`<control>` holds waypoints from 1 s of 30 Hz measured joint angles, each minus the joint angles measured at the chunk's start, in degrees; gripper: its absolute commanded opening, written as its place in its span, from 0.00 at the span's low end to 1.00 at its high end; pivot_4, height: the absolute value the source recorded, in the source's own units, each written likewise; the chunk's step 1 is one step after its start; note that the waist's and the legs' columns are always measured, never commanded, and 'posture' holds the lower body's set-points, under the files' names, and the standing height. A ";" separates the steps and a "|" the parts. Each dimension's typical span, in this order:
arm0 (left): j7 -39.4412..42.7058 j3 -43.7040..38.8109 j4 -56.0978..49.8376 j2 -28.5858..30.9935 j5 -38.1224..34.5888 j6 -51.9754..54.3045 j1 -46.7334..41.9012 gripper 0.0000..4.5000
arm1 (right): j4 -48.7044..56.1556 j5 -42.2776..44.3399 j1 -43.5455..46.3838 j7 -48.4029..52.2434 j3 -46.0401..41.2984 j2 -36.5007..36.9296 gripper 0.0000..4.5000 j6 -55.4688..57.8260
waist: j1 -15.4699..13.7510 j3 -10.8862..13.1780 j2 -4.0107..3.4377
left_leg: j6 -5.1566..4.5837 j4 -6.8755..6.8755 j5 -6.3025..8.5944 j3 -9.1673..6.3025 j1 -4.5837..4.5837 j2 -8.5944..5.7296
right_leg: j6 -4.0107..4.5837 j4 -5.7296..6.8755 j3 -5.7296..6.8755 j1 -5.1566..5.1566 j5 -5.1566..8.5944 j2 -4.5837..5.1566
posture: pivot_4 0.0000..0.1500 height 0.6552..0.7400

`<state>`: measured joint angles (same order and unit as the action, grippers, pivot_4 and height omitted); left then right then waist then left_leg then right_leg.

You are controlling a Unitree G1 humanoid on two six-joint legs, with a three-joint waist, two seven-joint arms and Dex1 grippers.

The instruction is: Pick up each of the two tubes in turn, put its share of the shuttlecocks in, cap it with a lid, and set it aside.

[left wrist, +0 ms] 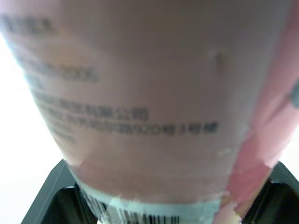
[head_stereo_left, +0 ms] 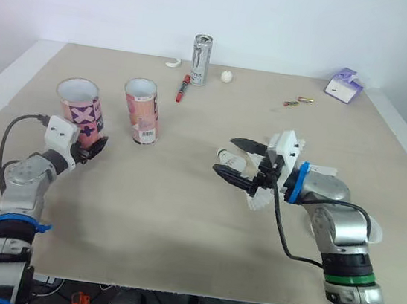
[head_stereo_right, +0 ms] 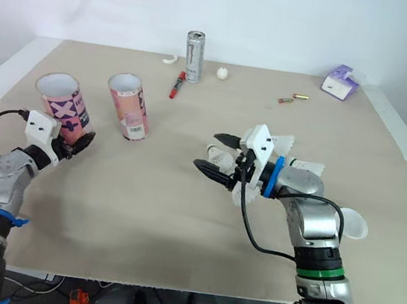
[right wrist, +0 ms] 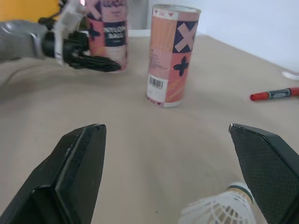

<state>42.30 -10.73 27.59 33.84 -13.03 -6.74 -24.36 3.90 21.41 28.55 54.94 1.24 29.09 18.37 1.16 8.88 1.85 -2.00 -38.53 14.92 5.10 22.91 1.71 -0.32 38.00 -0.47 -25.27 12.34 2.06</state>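
Left tube (head_stereo_left: 79,109) is held up at ~9 o'clock off the tabletop (head_stereo_left: 179,224), mouth open. The left hand (head_stereo_left: 92,145) is pinching it near the base, w/ a finger on each side. 2nd tube (head_stereo_left: 141,110) is standing just beside it at its 3 o'clock, untouched. Shuttlecocks (head_stereo_right: 286,143) are lying at ~4 o'clock, and the right hand (head_stereo_left: 227,156) is spread wide around one, not gripping. Imo it's working on tube #1. Next it's gonna need the right hand closing on that birdie, then lining it up w/ the tube mouth.
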 measured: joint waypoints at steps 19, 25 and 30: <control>24.59 25.94 -20.38 3.63 7.85 13.47 -7.39 0.72 | 33.80 6.40 -30.48 -18.08 -14.30 5.19 1.00 15.59 | -0.18 -0.01 -0.01 | -0.07 -0.08 -0.03 -0.21 0.06 -0.03 | -0.57 -0.03 -0.41 0.08 0.40 -0.61 | 1.00 1.00; 26.16 30.49 -20.97 2.15 10.43 21.78 -13.49 0.72 | 42.01 6.55 -37.15 -29.62 -14.82 0.28 1.00 23.94 | 0.01 -0.01 -0.01 | -0.07 -0.10 -0.04 -0.25 0.05 0.05 | -0.55 0.01 -0.47 0.05 0.40 -0.74 | 1.00 1.00; 25.68 31.62 -23.85 1.15 10.89 29.22 -14.78 0.72 | 42.23 7.43 -33.05 -38.79 -13.72 -5.78 1.00 30.89 | 0.06 -0.01 -0.01 | -0.15 -0.12 -0.09 -0.26 0.04 0.04 | -0.56 0.03 -0.50 0.04 0.36 -0.76 | 1.00 1.00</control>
<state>67.98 20.89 3.74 34.99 -2.13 22.48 -39.14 46.13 28.84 -4.51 16.15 -12.48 23.31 49.26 1.22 8.87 1.84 -2.15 -38.65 14.83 4.84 22.95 1.75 -0.88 38.03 -0.97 -25.23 12.70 1.30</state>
